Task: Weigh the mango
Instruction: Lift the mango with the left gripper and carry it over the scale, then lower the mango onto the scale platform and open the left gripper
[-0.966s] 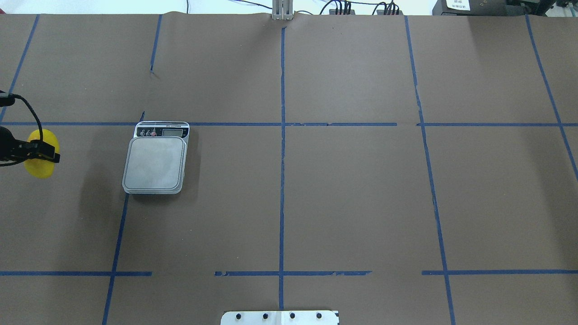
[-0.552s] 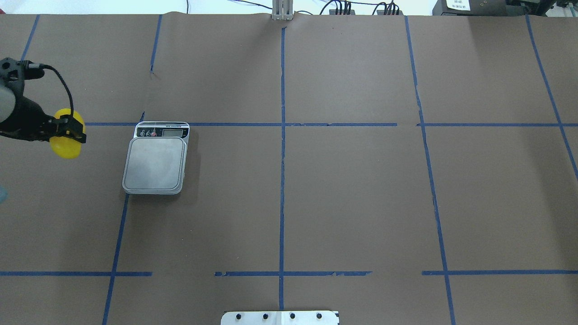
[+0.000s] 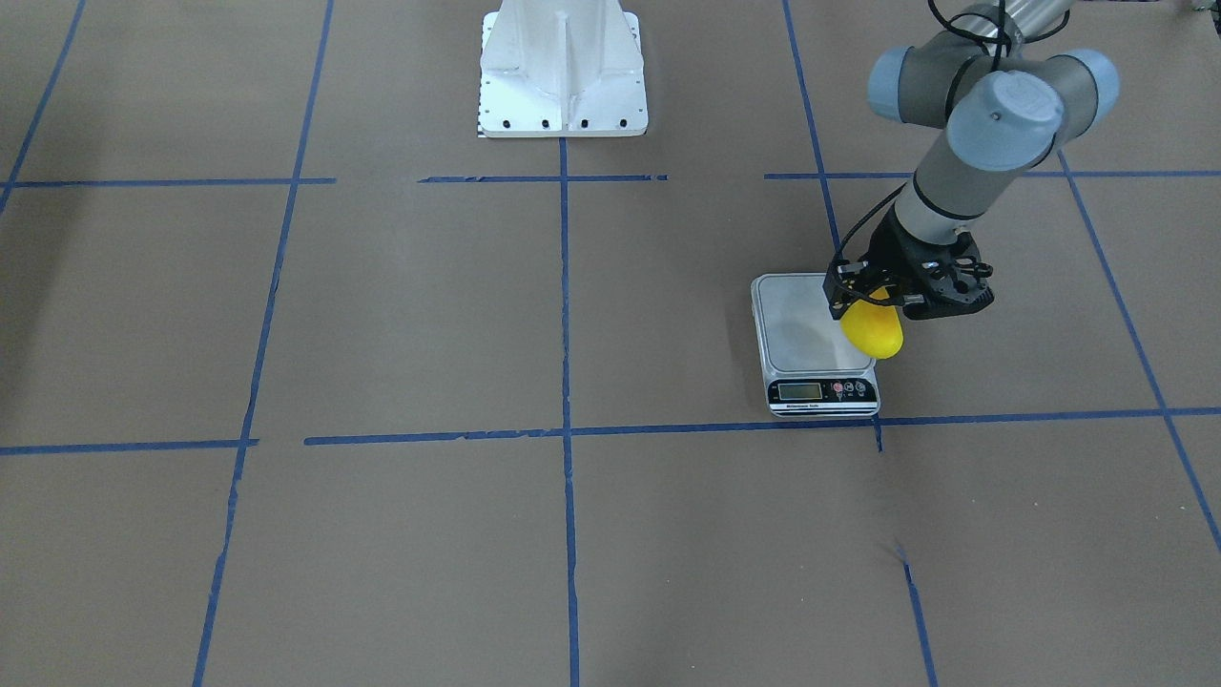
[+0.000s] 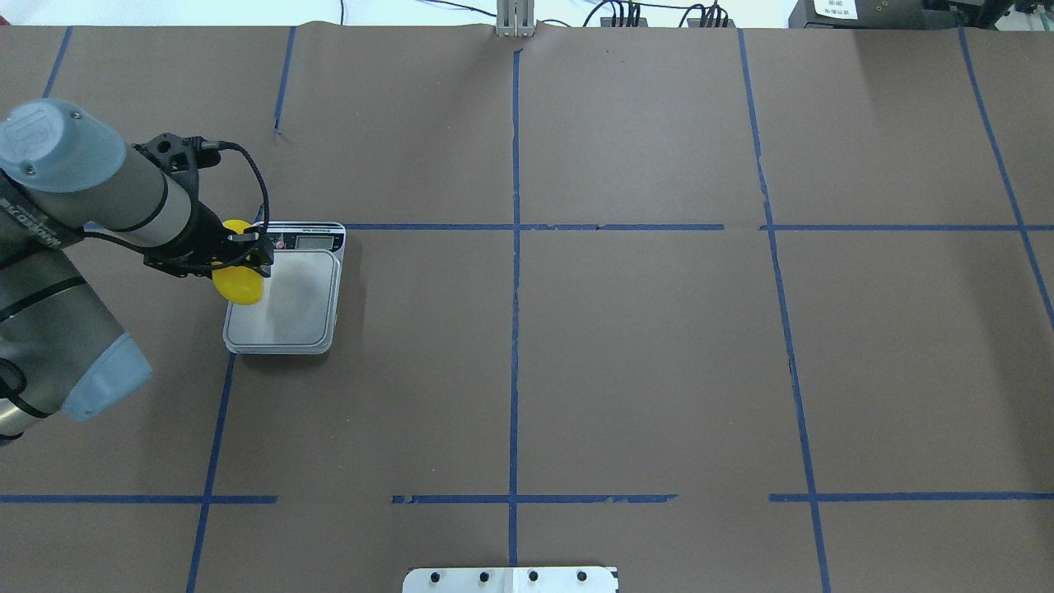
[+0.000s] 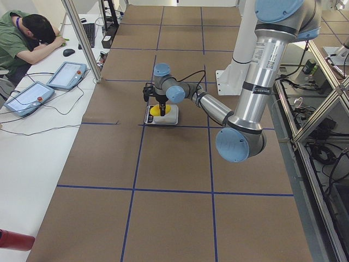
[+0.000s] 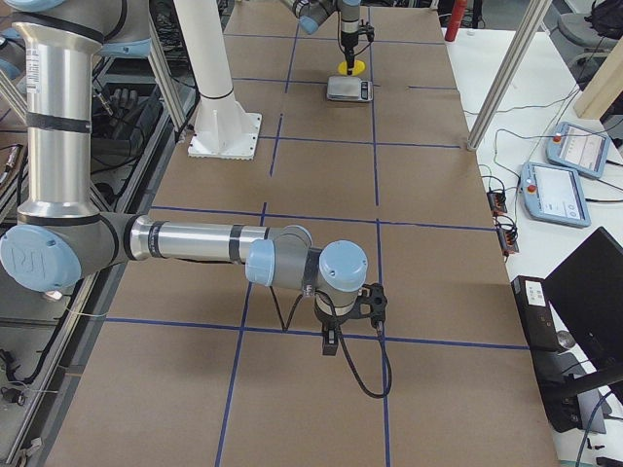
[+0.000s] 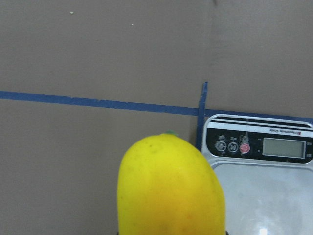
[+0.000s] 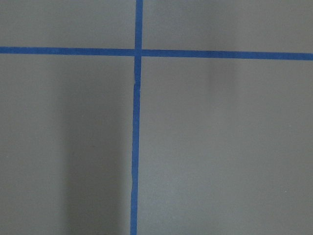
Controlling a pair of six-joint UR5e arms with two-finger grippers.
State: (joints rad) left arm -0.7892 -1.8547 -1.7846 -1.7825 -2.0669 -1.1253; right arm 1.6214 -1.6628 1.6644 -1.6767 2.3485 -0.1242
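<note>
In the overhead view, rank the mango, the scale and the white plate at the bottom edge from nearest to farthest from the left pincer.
1. mango: gripped in the left pincer, at the scale's left edge.
2. scale: just to the pincer's right, partly under it.
3. white plate: far off, at the bottom centre edge.

Beside the white ribbed base pedestal (image 3: 563,67) with dark screws along its foot, the left arm (image 4: 107,198) and right arm (image 6: 195,241) are silver-grey tubes with pale blue joint caps, black lettering and a looping black cable (image 4: 265,189) each, ending in the black left gripper (image 3: 878,301) and right gripper (image 6: 329,346).
</note>
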